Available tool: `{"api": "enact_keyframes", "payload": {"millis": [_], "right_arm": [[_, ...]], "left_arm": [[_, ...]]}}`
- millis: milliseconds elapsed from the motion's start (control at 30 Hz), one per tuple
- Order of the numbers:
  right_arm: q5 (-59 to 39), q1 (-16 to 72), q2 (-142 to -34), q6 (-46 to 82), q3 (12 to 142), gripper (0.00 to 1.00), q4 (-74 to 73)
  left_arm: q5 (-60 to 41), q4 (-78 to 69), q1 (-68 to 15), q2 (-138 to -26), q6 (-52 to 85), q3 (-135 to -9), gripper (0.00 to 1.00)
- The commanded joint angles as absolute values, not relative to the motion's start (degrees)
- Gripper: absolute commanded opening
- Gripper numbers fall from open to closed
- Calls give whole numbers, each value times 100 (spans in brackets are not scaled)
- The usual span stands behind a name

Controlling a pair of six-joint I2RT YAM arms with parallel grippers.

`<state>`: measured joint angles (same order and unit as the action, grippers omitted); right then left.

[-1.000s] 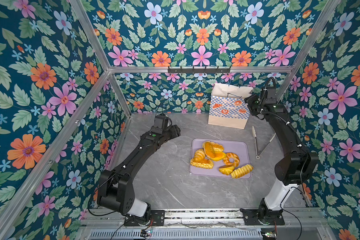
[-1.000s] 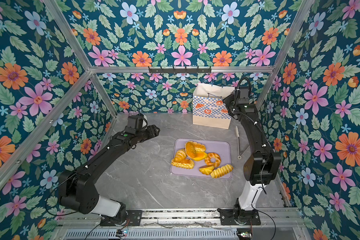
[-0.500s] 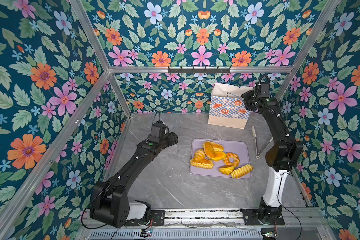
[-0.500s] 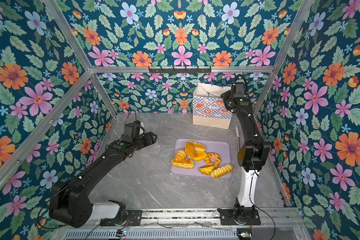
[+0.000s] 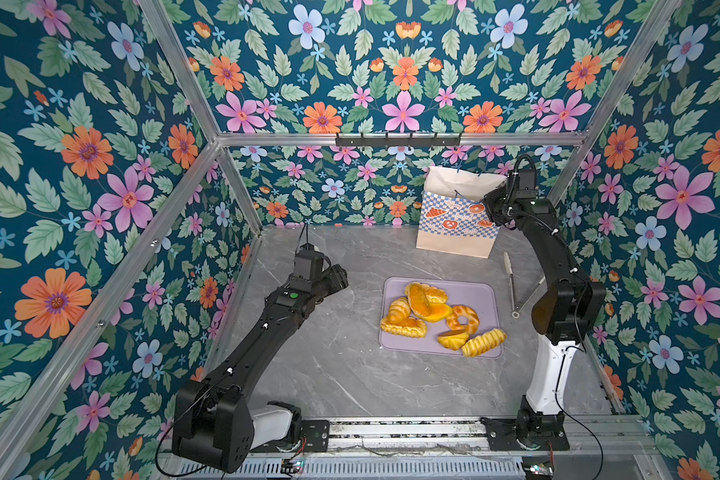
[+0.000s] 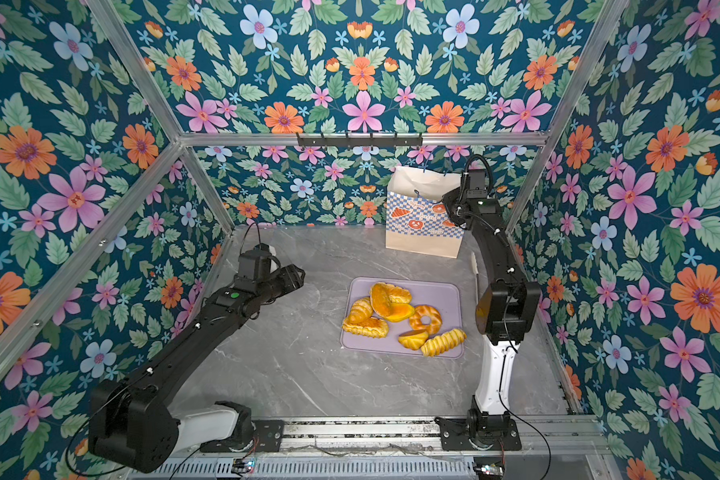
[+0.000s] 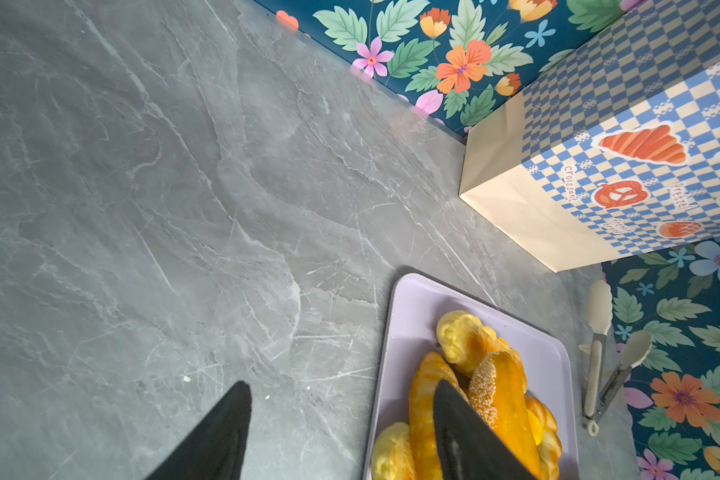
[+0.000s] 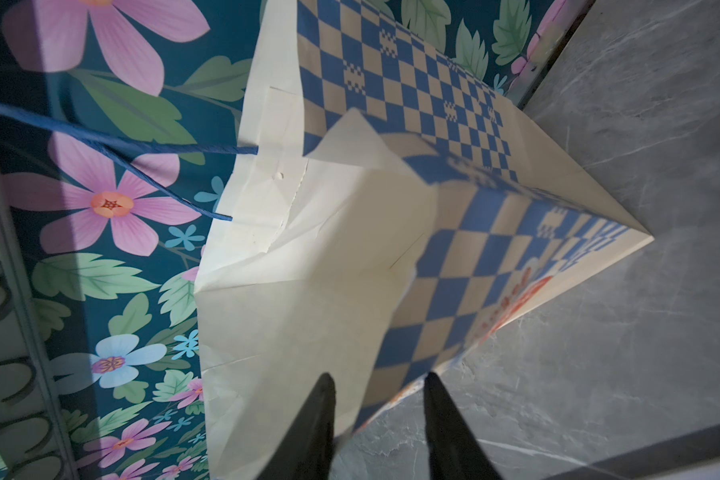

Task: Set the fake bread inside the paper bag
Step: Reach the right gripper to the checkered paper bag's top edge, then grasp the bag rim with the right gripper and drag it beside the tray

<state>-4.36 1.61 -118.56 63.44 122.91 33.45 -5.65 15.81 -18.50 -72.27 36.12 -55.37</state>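
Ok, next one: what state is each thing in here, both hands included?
paper bag: upright at the back of the table, mouth open.
lilac tray: flat on the table, loaded.
fake bread: piled on the lilac tray, untouched.
tongs: lying right of the tray, arms apart.
left hand: open, empty, left of the tray.
right hand: open, astride the bag's rim, not clamped.

On the table (image 5: pixel 329 374), at 3 o'clock from its middle: tray (image 5: pixel 472 293). Holds the fake bread (image 5: pixel 427 305), heaped and touching, with the 1 o'clock corner left bare. At 12 o'clock from the tray, apart from it: paper bag (image 5: pixel 454 216); stands upright near the back wall (image 5: pixel 350 199). At 2 o'clock, just beside the tray's edge: tongs (image 5: pixel 511 282). At 9 o'clock, well apart: left gripper (image 5: pixel 339 276). At the bag's top, 3 o'clock side: right gripper (image 8: pixel 379 380), astride the rim.
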Motion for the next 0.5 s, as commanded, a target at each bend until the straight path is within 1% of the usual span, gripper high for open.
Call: {"api": "enact_keyframes", "payload": {"millis": [0, 167, 400, 467], "right_arm": [[-470, 162, -11649, 6457, 11988, 30, 3193], [-548, 174, -11268, 6477, 11505, 20, 3060], [-631, 186, -10691, 6506, 10644, 11, 2716], [-680, 191, -10542, 6479, 10424, 6, 2645]], "left_arm": [[-524, 1468, -1850, -7203, 3707, -5537, 70], [-492, 1473, -1850, -7094, 3761, -5521, 70], [-537, 1448, -1850, -6985, 3847, -5454, 70], [-539, 1443, -1847, -6932, 3866, -5408, 70]]}}
